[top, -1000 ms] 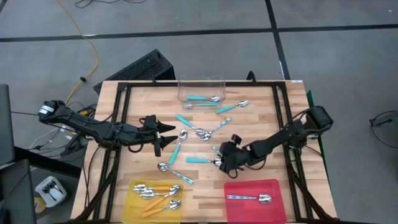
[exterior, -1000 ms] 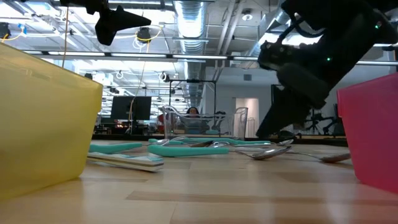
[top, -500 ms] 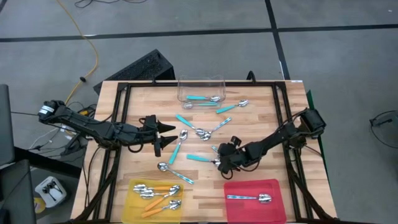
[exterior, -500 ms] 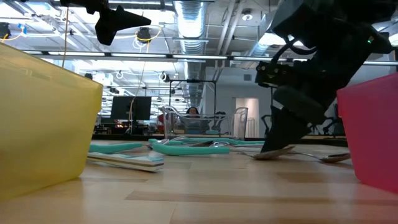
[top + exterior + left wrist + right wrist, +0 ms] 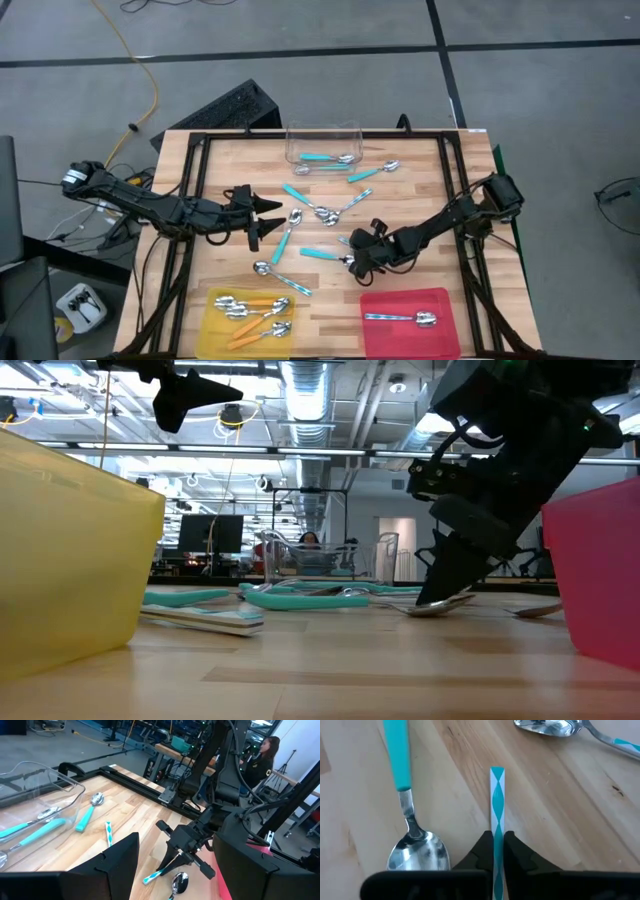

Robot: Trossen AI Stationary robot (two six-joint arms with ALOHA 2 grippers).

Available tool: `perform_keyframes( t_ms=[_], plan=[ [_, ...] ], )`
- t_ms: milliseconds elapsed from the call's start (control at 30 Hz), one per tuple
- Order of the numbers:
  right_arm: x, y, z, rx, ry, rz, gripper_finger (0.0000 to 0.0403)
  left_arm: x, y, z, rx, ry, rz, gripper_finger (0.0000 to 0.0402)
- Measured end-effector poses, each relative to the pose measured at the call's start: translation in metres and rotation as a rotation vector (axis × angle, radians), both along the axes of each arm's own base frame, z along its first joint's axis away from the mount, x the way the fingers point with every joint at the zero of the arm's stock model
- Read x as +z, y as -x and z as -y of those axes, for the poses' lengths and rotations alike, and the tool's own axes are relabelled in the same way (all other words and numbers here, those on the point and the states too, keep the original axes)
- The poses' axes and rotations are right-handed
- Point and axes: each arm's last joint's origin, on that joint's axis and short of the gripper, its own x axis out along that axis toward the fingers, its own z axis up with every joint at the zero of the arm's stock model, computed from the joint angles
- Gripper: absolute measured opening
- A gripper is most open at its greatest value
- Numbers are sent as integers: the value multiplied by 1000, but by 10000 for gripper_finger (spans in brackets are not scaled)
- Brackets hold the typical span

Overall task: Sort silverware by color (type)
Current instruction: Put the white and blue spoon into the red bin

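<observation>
Wooden table (image 5: 420, 190) carries the whole set-up, with both arms reaching in from the sides. Left arm waits over the left half of the table; left gripper (image 5: 262, 217) hangs above the surface, fingers spread apart, holding nothing. Right arm reaches in from the right edge; right gripper (image 5: 352, 262) is down at the table near the centre, fingers pinched together on the thin teal-and-white handle of a spoon (image 5: 497, 800), seen clamped between the fingertips in the right wrist view.

Yellow tray (image 5: 209, 322), near left: several orange-handled spoons (image 5: 250, 310). Red tray (image 5: 445, 303), near right: one silver spoon (image 5: 402, 319). Clear tub (image 5: 323, 133), far centre: teal-handled spoons (image 5: 325, 158) inside.

Loose teal-handled spoons lie scattered mid-table between tub and trays, one (image 5: 407, 815) just beside the clamped handle.
</observation>
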Motion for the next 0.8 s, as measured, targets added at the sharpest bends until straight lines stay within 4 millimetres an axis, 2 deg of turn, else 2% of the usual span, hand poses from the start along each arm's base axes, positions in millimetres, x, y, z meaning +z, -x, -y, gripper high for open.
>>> perform_keyframes(
  t_ms=[233,533,800],
  plan=[
    [12,3,7,0,32,15,38,0,0,0,12,-3,0,238],
    [58,2,15,36,52,190,38,0,0,-1,16,-8,0,238],
    [97,-3,8,134,74,440,38,0,0,-1,25,-13,0,238]
  ],
)
